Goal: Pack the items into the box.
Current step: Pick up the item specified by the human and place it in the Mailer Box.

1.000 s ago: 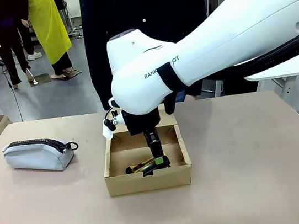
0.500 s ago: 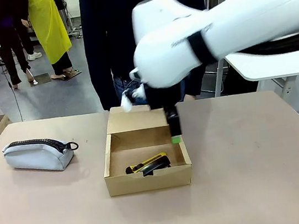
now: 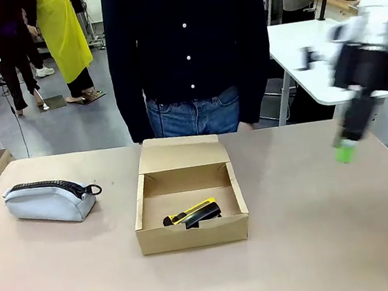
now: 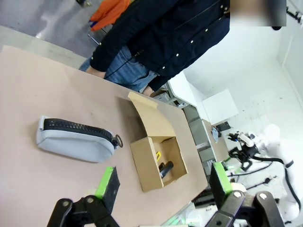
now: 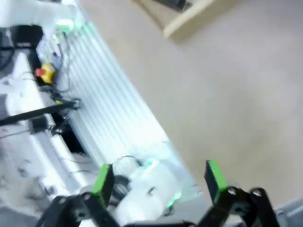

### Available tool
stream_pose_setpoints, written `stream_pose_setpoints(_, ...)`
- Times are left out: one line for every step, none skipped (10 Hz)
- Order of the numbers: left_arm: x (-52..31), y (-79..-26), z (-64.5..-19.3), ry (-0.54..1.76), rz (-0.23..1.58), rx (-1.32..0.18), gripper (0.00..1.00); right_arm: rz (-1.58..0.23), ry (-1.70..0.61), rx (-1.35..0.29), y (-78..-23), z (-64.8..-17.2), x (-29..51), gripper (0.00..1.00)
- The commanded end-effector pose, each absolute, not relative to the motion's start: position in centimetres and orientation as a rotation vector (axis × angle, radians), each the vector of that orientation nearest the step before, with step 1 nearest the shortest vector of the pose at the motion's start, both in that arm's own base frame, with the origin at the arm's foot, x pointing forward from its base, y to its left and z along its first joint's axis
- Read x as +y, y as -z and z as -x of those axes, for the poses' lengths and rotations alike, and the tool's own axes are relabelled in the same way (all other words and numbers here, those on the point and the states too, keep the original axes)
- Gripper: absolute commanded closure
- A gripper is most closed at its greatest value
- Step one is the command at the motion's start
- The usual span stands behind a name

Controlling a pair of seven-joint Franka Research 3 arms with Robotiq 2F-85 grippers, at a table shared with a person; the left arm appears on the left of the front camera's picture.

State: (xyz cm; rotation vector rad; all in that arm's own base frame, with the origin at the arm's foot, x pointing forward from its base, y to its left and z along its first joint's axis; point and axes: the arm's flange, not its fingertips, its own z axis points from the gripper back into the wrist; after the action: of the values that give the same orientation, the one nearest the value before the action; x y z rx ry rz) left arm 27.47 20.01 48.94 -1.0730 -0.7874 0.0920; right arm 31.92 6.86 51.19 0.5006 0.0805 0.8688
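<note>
the yellow utility knife (image 3: 194, 210) lies slanted on the floor of the box (image 3: 192, 235), black tip toward the box's left wall, close against the near wall. the black stapler (image 3: 206, 217) sits just beside it on its right and nearer side; i can't tell if the two touch. the far half of the box floor is bare. the lid flap (image 3: 179, 152) stands open and leans back toward the table's far edge. the box itself sits midway between the left and right edges of the table (image 3: 315, 237), nearer the far edge than the near one.

a light-grey pouch (image 3: 46, 202) with a black zipper lies near the left edge, well apart from the box. a person (image 3: 187, 45) in a dark shirt stands at the far edge, right behind the flap.

my right claw (image 3: 345, 152) hangs over the table's right side toward the far-right corner, smeared by blur, well apart from the box. its own camera shows the green pads (image 5: 213, 174) spread wide with nothing between them.

my left claw (image 4: 163, 178) is spread just as wide and empty, high off the table and looking down on pouch and box.
</note>
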Motion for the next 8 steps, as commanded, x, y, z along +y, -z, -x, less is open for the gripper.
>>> stream_pose_setpoints(19.9, -48.9, -27.5, -0.077, 1.086, -0.814, 0.0, -0.841, -0.431, -0.086, -48.3, -27.8, -0.5, 0.0)
stream_pose_setpoints(19.9, -48.9, -27.5, -0.077, 1.086, -0.814, 0.0, -0.985, -0.366, -0.211, -46.1, -24.4, -4.5, 0.0)
stream_pose_setpoints(19.9, -48.9, -27.5, -0.077, 1.086, -0.814, 0.0, -1.025, -0.249, -0.233, -44.1, -21.6, -6.5, 0.0)
stream_pose_setpoints(19.9, -48.9, -27.5, -0.077, 1.086, -0.814, 0.0, -1.057, -0.144, -0.285, -41.7, -19.3, -7.6, 0.0)
stream_pose_setpoints(19.9, -48.9, -27.5, -0.077, 1.086, -0.814, 0.0, -1.112, -0.081, -0.432, -39.1, -17.1, -8.4, 0.0)
stream_pose_setpoints(19.9, -48.9, -27.5, -0.077, 1.086, -0.814, 0.0, -0.929, -0.382, -0.084, -46.2, -23.2, -9.7, 0.0)
stream_pose_setpoints(19.9, -48.9, -27.5, -0.077, 1.086, -0.814, 0.0, -0.929, -0.382, -0.084, -46.2, -23.2, -9.7, 0.0)
stream_pose_setpoints(19.9, -48.9, -27.5, -0.077, 1.086, -0.814, 0.0, -0.929, -0.382, -0.084, -46.2, -23.2, -9.7, 0.0)
